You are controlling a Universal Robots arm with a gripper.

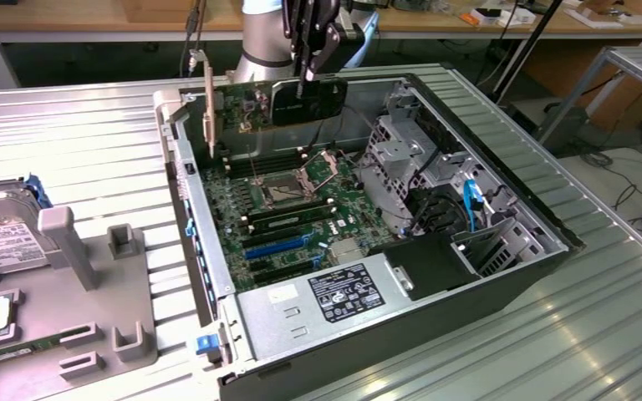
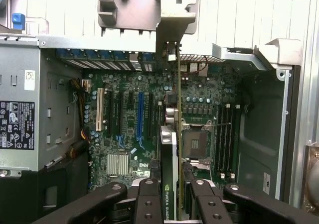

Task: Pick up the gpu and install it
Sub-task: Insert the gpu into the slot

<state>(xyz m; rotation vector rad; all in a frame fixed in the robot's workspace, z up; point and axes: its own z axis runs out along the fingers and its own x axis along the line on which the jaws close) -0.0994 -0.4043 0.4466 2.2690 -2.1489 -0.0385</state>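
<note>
The gpu (image 1: 304, 100) is a flat rectangular card with a black plastic cooler shroud, a green circuit board showing past it toward the exterior view's left, and a thin silver metal bracket at that end. It stands upright on its long edge, lifted clear of the motherboard (image 1: 287, 209), above the far end of the open computer case (image 1: 500, 180). The gripper (image 1: 312, 79) clamps it from above. Seen edge-on in the wrist view, the card (image 2: 168, 149) is a narrow strip with pale lettering on its shroud.

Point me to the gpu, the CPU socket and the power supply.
gpu (image 1: 308, 103): exterior view, black shroud.
CPU socket (image 1: 282, 192): exterior view, socket centre.
power supply (image 1: 343, 290): exterior view, its label.
</note>
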